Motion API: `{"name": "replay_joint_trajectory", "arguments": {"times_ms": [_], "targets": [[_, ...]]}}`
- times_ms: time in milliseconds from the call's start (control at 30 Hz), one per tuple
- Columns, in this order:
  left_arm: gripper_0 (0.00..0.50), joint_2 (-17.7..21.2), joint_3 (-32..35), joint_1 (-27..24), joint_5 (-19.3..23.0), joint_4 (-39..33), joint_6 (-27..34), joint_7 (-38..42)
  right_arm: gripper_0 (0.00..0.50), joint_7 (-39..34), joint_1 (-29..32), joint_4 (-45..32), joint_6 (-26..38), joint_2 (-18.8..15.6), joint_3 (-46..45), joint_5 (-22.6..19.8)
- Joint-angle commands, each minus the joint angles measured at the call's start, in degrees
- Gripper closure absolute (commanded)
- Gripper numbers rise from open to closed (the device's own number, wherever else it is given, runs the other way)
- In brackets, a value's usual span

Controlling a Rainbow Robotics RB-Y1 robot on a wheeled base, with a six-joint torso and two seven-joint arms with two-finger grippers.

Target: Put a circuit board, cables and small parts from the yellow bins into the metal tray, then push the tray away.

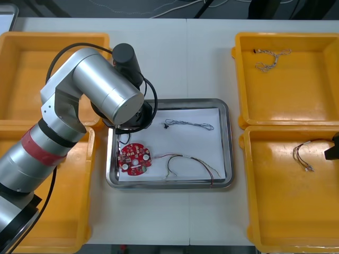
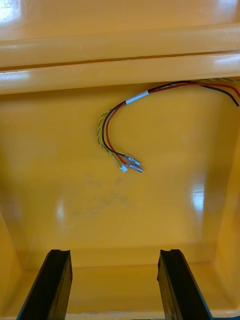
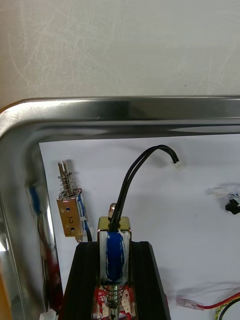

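Left wrist view: your left tool [image 3: 114, 246] is clamping a small metal part [image 3: 114, 260] over the metal tray [image 3: 125, 107], by its corner. Right tool [image 2: 114, 255] is hanging wide over a yellow bin [image 2: 50, 200], red and yellow cable [image 2: 136, 97] lying inside.

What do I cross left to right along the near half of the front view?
Near left yellow bin, round red circuit board, red and yellow cable, second red and yellow cable, right gripper.
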Motion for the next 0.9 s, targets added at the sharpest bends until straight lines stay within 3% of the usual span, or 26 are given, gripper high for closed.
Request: {"name": "replay_joint_trajectory", "arguments": {"times_ms": [33,900], "targets": [[0.5,1.7,-2.33,-3.57,0.7,0.08,-0.81,0.04,0.0,-1.13,0.71,-1.47,-0.27,-0.49,-1.85,0.41],[0.5,-1.02,-4.35,-3.66,-2.64,3.94,-1.6,1.44,0.0,-1.13,0.71,-1.47,-0.27,-0.49,-1.85,0.41]]}}
